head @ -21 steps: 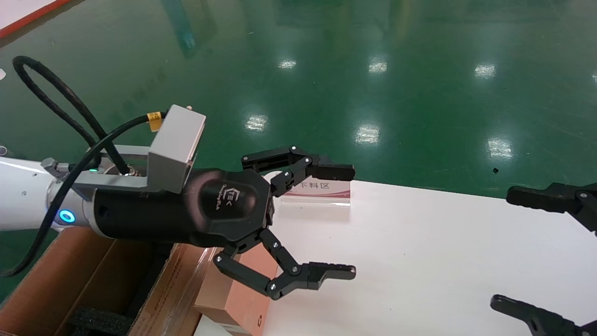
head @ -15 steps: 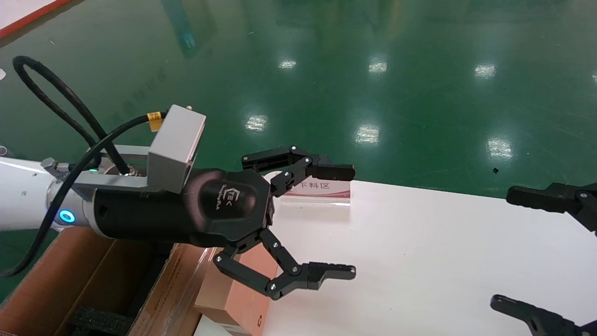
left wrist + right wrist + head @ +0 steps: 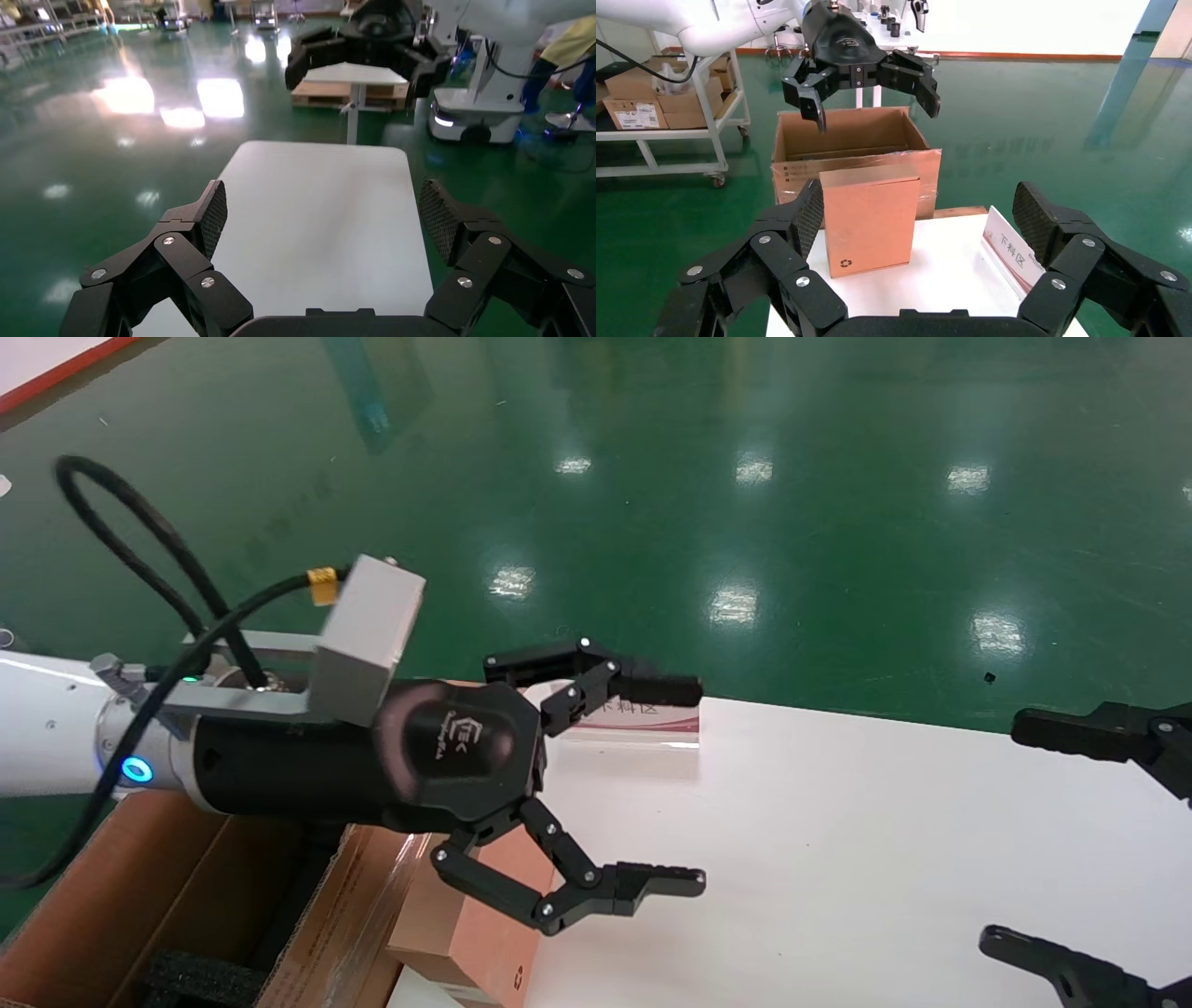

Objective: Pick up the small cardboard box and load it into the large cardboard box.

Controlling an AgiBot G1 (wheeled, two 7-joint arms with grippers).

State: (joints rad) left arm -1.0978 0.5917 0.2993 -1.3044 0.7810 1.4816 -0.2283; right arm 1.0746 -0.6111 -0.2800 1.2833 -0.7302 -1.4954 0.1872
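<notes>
The small cardboard box (image 3: 475,924) (image 3: 870,217), orange-brown with a dark recycling mark, stands upright at the white table's left end. The large cardboard box (image 3: 140,896) (image 3: 842,137) sits right beside it off the table, flaps open, black foam inside. My left gripper (image 3: 694,784) (image 3: 323,210) hangs open above the small box, pointing across the table, nothing between its fingers. My right gripper (image 3: 1004,831) (image 3: 919,210) is open at the table's right end, facing the small box from a distance.
A white table (image 3: 838,859) carries a clear placard with a red stripe (image 3: 643,724) (image 3: 1018,256) at its far edge. Shiny green floor surrounds it. A cart with cartons (image 3: 659,105) stands beyond the large box.
The left wrist has shifted slightly to the right and turned a little; its upper finger sits lower, in front of the placard. The right gripper and both boxes have not moved.
</notes>
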